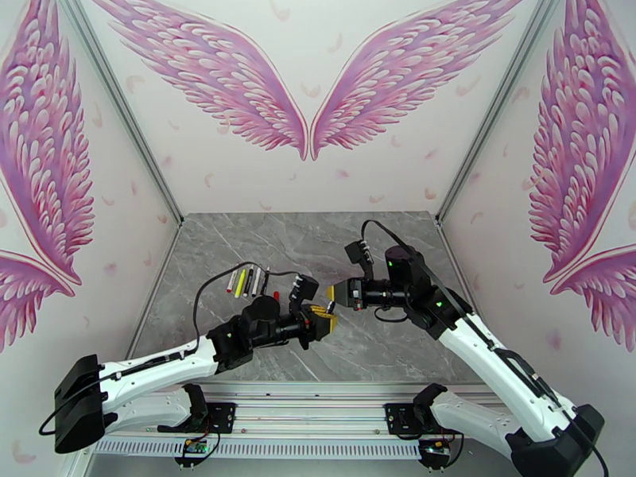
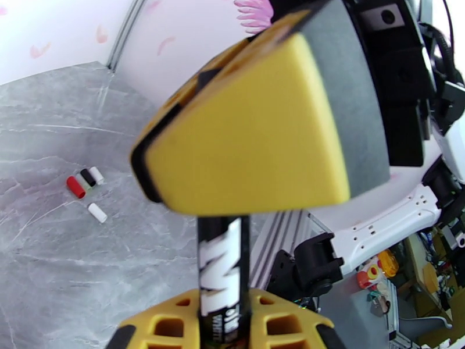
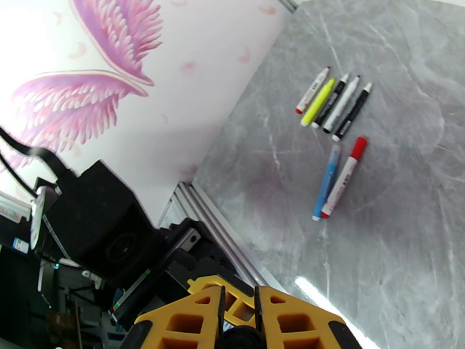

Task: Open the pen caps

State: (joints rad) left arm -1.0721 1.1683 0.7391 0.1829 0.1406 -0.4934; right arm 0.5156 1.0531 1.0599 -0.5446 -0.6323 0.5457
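At the bottom of the left wrist view, the left jaws, moulded yellow plastic with cut-out windows, are clamped tight on a black pen [image 2: 224, 269], a slim glossy barrel with bold white lettering that rises toward frame centre. Its upper end disappears behind the right jaws, a broad smooth yellow wedge with a matte grey side. In the right wrist view those jaws sit all but shut at bottom centre on a dark rounded end; whether that is cap or barrel I cannot tell. In the top view both pairs meet at frame centre over the grey marbled tabletop [image 1: 381, 232].

Five pen caps [image 2: 87, 180], short smooth cylinders, lie at the left of the left wrist view: red, pale greenish, black and white touching in a row, another white one just apart.

Farther off, at the upper right of the right wrist view, five pens [image 3: 342, 104] lie side by side, including a yellow highlighter [image 3: 318, 102]. A blue pen [image 3: 326, 181] and a red-capped pen [image 3: 344, 177] lie just beside each other below them.
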